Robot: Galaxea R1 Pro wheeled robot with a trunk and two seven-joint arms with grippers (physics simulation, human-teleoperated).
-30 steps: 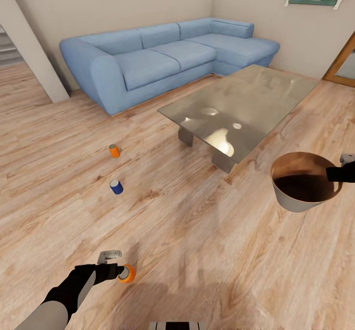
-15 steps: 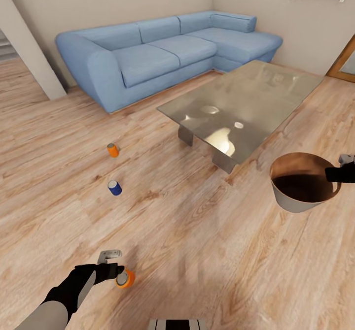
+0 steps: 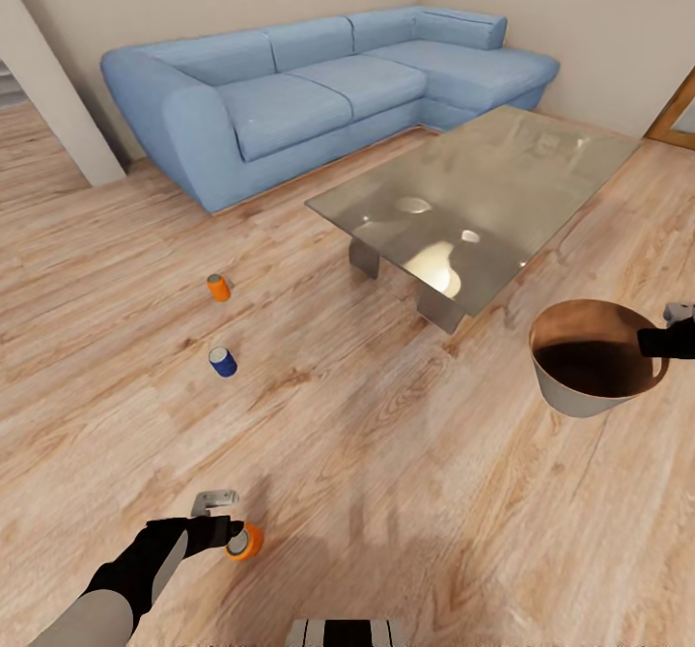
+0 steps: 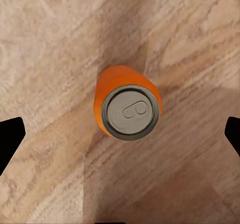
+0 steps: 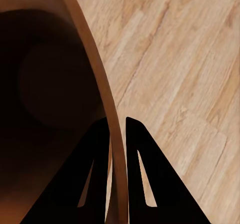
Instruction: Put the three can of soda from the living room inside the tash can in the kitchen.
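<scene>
Soda cans are on the wood floor point(image 3: 386, 454) of the living room, three of them. At the lower left of the head view the left tool point(image 3: 235, 521) hangs over the nearest orange can point(image 3: 246, 541); in the left wrist view this can point(image 4: 129, 108) stands upright with its grey top showing, and the two black fingertips point(image 4: 10, 139) are wide apart at both sides, not touching it, so the tool is open. At the right edge of the head view the right tool point(image 3: 666, 330) holds the trash can point(image 3: 584, 396) in the air; in the right wrist view its fingers point(image 5: 95, 179) are closed on the rim point(image 5: 112, 129), one inside and one outside. Farther up on the left, the blue can point(image 3: 223, 361) and the second orange can point(image 3: 219, 287) are apart from each other. Behind them are the glass coffee table point(image 3: 541, 159) and the blue sofa point(image 3: 290, 97)
</scene>
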